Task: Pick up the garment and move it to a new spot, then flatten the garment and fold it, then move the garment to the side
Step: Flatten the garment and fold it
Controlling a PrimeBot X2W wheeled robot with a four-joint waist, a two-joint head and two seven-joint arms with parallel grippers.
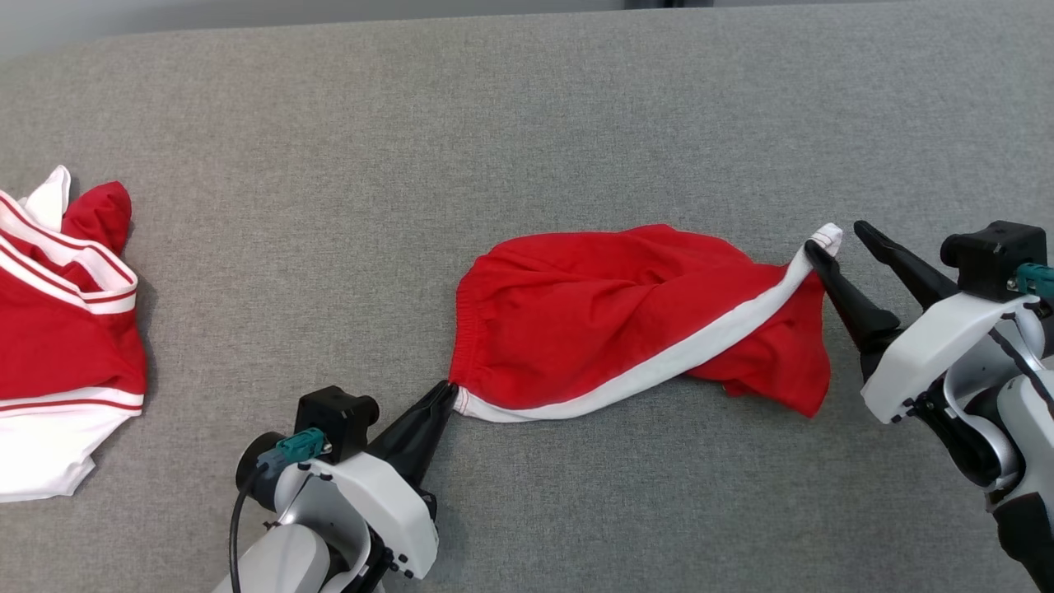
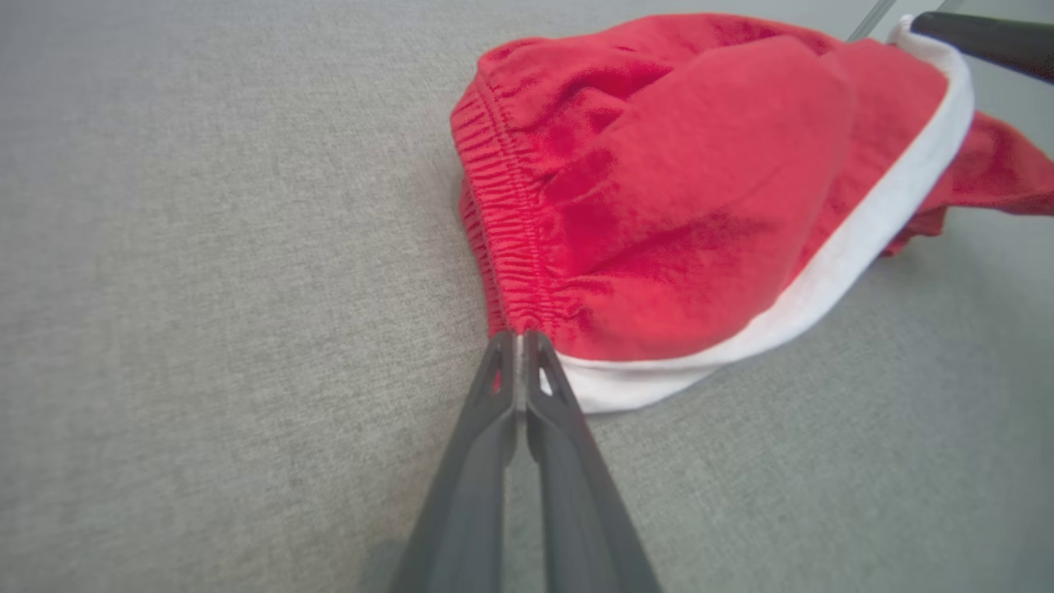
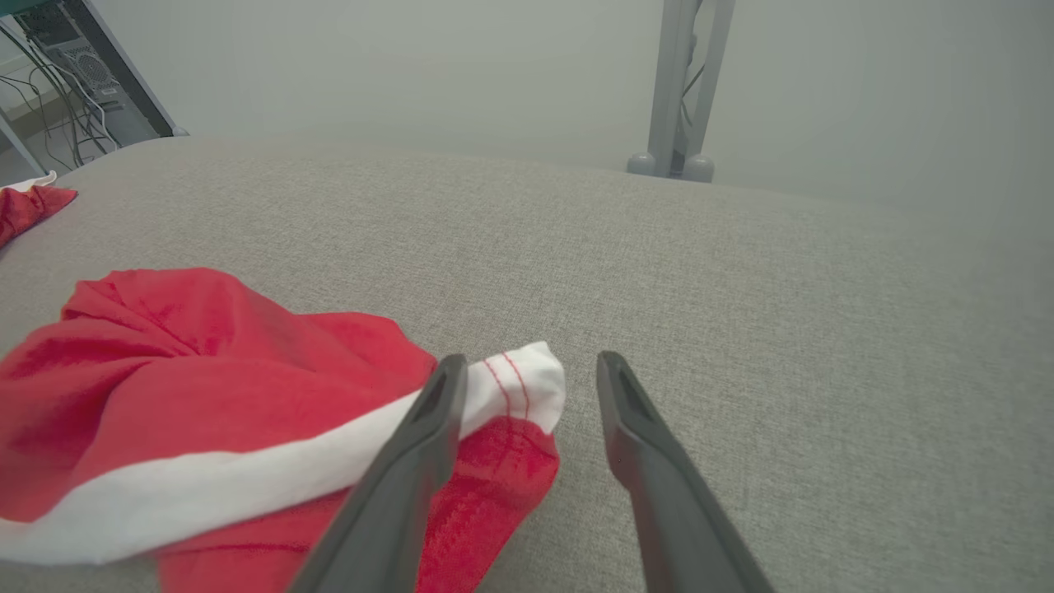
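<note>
1. My left hand (image 1: 449,389) (image 2: 520,338): fingers pressed together, pinching the near-left corner of the garment (image 1: 593,305) (image 2: 675,189) (image 3: 165,387). The pinch is right where the elastic waistband (image 2: 510,214) meets the white stripe (image 1: 659,362). The tips are low, at the table (image 1: 527,123).
2. My right hand (image 1: 836,236) (image 3: 531,362): spread. In the right wrist view the finger (image 3: 395,478) on that view's left lies against the far end of the white stripe. The white corner sits in the gap between the two fingers and is not pinched. The other finger is clear of the cloth.
3. The garment is red shorts with a white side stripe, lying mid-table between my two hands. It is rumpled and bunched, not flat. The waistband is on my left. The stripe runs diagonally from the left hand up to the right hand. A red flap sticks out on the near-right side.
4. The table has a grey woven cover, and the garment rests on it.
5. A second garment (image 1: 58,329) (image 3: 25,206), red with white bands, is crumpled at the table's left edge, well apart from the shorts.
6. In the right wrist view a grey post (image 3: 679,82) stands beyond the table's far edge, with cables (image 3: 49,91) at upper left.
</note>
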